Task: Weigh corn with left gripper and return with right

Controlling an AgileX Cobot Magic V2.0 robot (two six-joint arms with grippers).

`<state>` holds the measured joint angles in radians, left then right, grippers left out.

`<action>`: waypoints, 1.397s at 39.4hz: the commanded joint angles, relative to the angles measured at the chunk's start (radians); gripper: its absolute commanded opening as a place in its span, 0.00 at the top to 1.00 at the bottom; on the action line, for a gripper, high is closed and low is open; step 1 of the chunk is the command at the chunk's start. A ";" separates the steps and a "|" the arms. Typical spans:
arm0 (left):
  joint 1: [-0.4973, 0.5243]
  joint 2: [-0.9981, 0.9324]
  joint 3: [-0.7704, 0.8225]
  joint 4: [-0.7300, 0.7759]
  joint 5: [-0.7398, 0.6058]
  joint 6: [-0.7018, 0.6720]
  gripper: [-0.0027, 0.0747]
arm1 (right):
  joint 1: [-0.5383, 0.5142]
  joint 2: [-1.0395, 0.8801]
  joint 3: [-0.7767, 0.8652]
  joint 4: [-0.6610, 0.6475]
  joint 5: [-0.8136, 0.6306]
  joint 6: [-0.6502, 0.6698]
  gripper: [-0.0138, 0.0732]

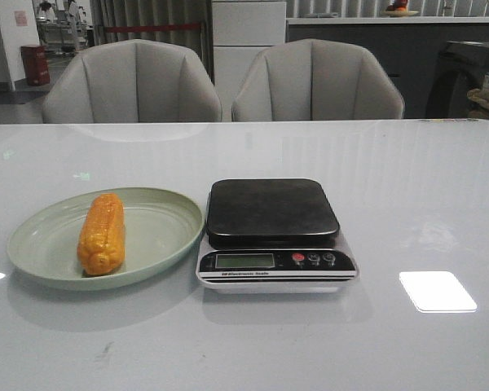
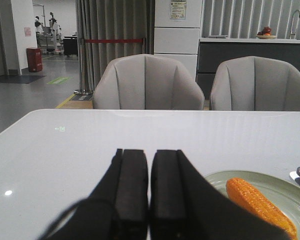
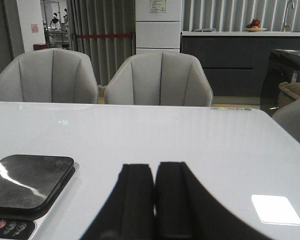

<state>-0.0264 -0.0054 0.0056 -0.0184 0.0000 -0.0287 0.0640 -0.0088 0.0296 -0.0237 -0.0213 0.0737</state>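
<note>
Corn (image 1: 101,234) lying lengthwise on green plate (image 1: 159,244), plate sitting just left of kitchen scale (image 1: 273,235) on white table (image 1: 407,179). Left gripper (image 2: 149,172) hovering over table with fingers slightly open, holding nothing; corn sitting just to its right, not touching. Right gripper (image 3: 155,185) also slightly open and empty, hanging right of scale, well apart from corn.

I see the white table (image 1: 407,195) carrying a green plate (image 1: 159,232) lower left, a scale (image 1: 275,236), apparently touching it, at centre.
</note>
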 commanded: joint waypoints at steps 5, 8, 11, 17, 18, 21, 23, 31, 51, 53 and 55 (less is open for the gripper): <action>0.001 -0.020 0.032 -0.001 -0.072 -0.002 0.81 | -0.005 -0.020 0.007 0.000 -0.070 -0.008 0.66; 0.001 -0.020 0.032 -0.001 -0.072 -0.002 0.81 | -0.005 -0.020 0.007 0.000 -0.070 -0.008 0.66; 0.001 -0.020 0.032 -0.001 -0.072 -0.002 0.81 | -0.005 -0.020 0.007 0.000 -0.070 -0.008 0.66; 0.001 -0.020 0.032 -0.001 -0.072 -0.002 0.81 | -0.005 -0.020 0.007 0.000 -0.070 -0.008 0.66; 0.001 -0.020 0.032 -0.001 -0.072 -0.002 0.81 | -0.005 -0.020 0.007 0.000 -0.070 -0.008 0.66; 0.001 -0.020 0.032 -0.001 -0.072 -0.002 0.81 | -0.005 -0.020 0.007 0.000 -0.070 -0.008 0.66; 0.001 -0.020 0.032 -0.001 -0.072 -0.002 0.81 | -0.005 -0.020 0.007 0.000 -0.070 -0.008 0.66; 0.001 -0.020 0.032 -0.001 -0.124 -0.002 0.81 | -0.005 -0.020 0.007 0.000 -0.070 -0.008 0.66; 0.001 0.033 -0.157 -0.002 -0.123 -0.002 0.81 | -0.005 -0.020 0.007 0.000 -0.070 -0.008 0.66; 0.001 0.064 -0.212 -0.002 -0.058 -0.002 0.81 | -0.005 -0.020 0.007 0.000 -0.070 -0.008 0.66; 0.001 0.104 -0.276 -0.007 0.021 -0.002 0.81 | -0.005 -0.020 0.007 0.000 -0.070 -0.008 0.66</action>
<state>-0.0264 0.0335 -0.1647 -0.0184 -0.0079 -0.0287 0.0640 -0.0088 0.0296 -0.0237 -0.0213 0.0737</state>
